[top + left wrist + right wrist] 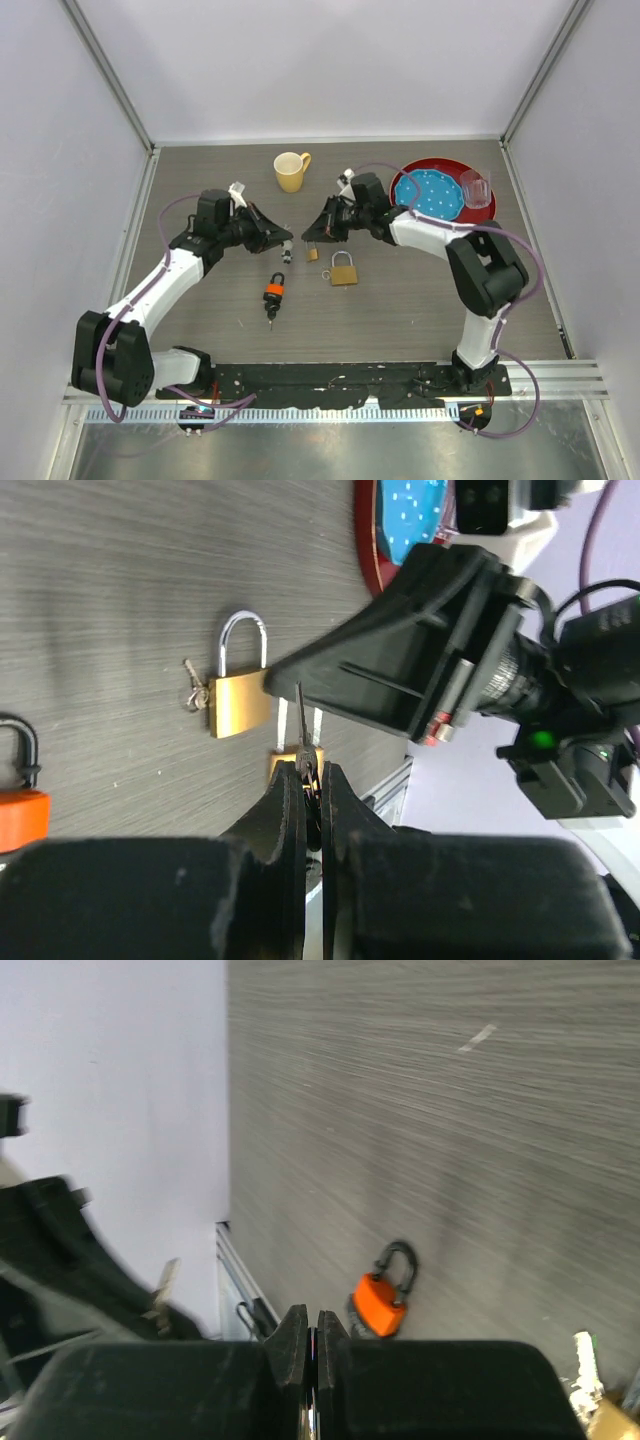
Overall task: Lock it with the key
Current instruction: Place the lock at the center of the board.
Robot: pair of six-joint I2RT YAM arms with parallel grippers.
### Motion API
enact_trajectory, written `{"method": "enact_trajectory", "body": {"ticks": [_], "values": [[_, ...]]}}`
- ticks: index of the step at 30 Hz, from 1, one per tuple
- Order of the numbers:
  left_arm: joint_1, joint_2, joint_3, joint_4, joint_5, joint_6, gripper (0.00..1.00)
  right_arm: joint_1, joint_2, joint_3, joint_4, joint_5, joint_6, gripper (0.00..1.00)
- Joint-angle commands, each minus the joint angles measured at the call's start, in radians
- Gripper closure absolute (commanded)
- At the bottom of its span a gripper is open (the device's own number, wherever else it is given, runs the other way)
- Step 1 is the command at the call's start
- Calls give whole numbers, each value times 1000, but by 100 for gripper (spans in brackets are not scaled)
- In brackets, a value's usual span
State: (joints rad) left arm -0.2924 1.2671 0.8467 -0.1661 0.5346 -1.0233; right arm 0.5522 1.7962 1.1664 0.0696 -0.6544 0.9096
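Your left gripper (311, 780) is clenched on a thin silver key (300, 720). Your right gripper (312, 236) pinches the loop of a small brass padlock (312, 254), just beside the key. A bigger brass padlock (342, 274) lies at its 5 o'clock and an orange padlock (273, 292) at its 7 o'clock.

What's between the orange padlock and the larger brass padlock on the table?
A ring with small keys, just beside the larger brass padlock, seen in the top view.
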Motion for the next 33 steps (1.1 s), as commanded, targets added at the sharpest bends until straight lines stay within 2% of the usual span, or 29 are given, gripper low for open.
{"method": "enact_trajectory", "body": {"ticks": [1,6,12,21,26,27,28,31,33], "values": [[-1,-54,-14,20,-65,-60,100,2,101,-2,156,7,-26,98],[-1,-37,-11,8,-39,-60,100,28,158,18,129,25,-95,98],[1,-37,-17,2,-10,-55,100,29,219,26,118,47,-104,97],[-1,-69,-80,-1,-24,-47,100,29,276,88,-30,98,-155,90],[-1,-69,-106,-3,-15,-41,100,31,259,101,-62,143,-182,81],[-1,-69,-109,-6,-13,-35,100,31,250,99,-85,151,-190,78],[-1,-69,-107,-21,-15,-29,100,29,243,102,-100,160,-196,69],[-1,-64,-100,-45,-22,-3,100,29,229,99,-129,187,-206,60],[-1,-57,-100,-53,-16,-1,100,29,229,102,-146,185,-206,59]]}}
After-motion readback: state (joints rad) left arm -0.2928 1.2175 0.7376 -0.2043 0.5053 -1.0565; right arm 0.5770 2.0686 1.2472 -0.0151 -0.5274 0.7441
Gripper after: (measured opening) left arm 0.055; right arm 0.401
